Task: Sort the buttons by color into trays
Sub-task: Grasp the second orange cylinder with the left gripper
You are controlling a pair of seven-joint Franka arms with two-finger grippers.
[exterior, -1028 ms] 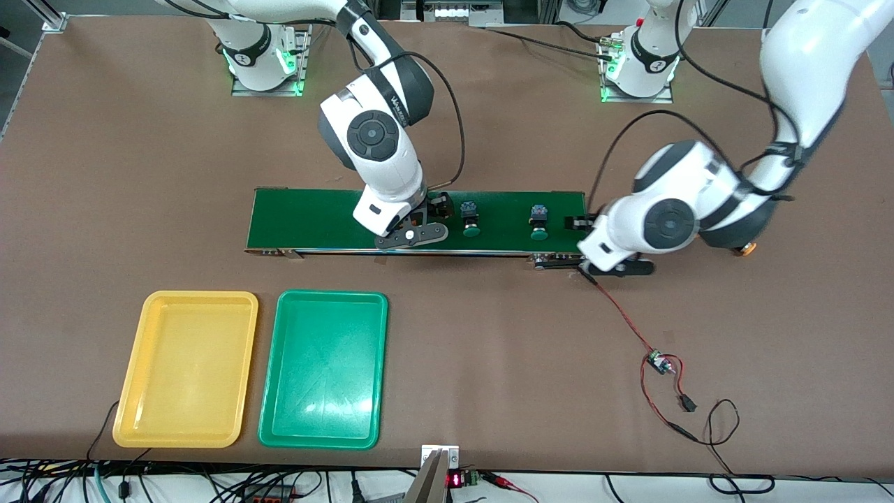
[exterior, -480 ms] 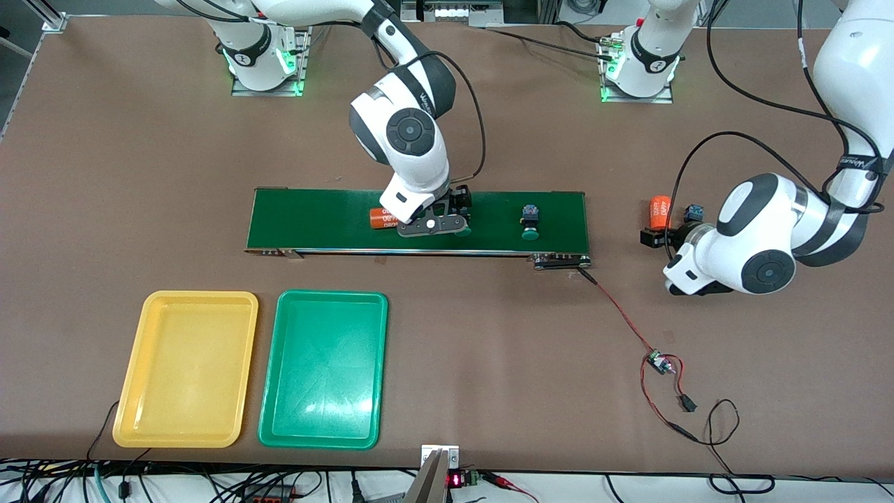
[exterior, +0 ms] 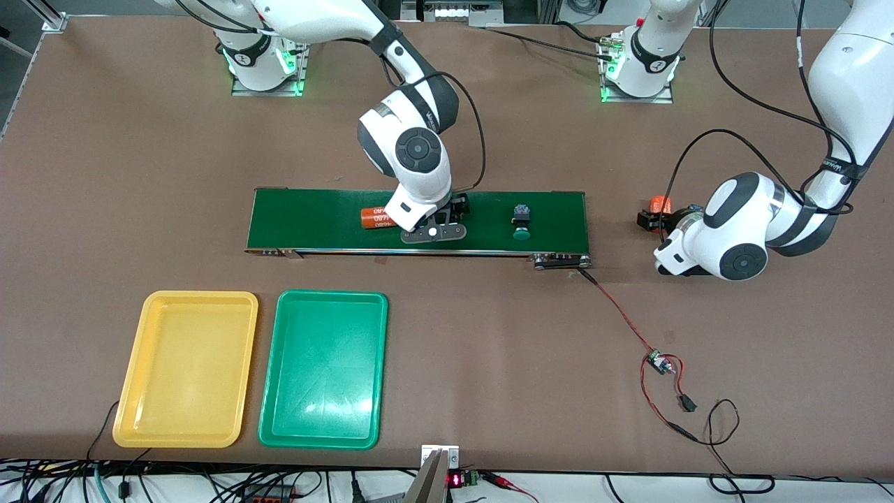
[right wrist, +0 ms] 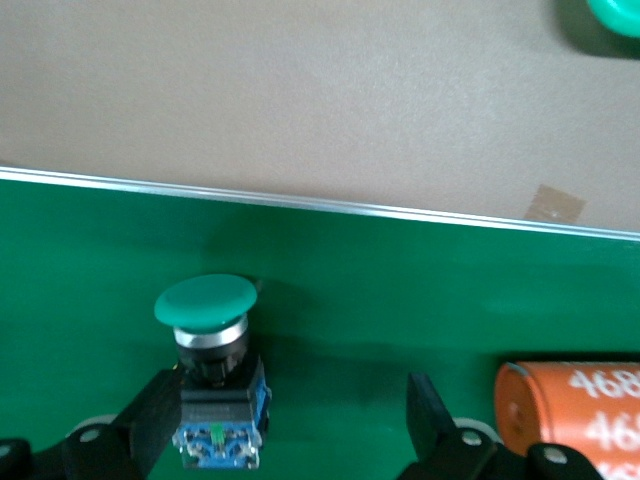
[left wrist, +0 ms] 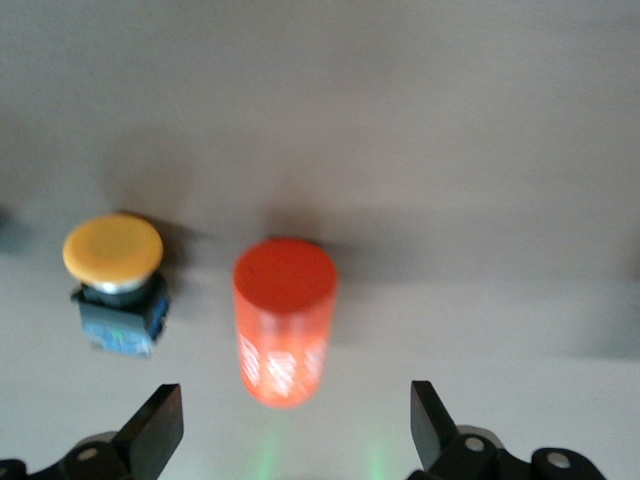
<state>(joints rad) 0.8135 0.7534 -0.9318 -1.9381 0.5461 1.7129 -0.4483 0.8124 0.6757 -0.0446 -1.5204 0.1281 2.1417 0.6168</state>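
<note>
Brown table, belt at centre. Your right gripper open, straddling nothing yet, green button by one finger, ready to grab. Left gripper open over orange cylinder, yellow button at its 9 o'clock. Trays at 7 o'clock, waiting.

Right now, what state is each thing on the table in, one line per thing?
Right gripper: open, low over the belt, a green button by one finger.
Left gripper: open, over the bare table past the belt's end.
Green button: lying on the belt, not gripped.
Second green button: lying on the belt, free.
Yellow button: on the table, free.
Orange cylinder: standing upright beside it.
Second cylinder: lying on the belt.
Yellow tray: empty.
Green tray: empty.
</note>
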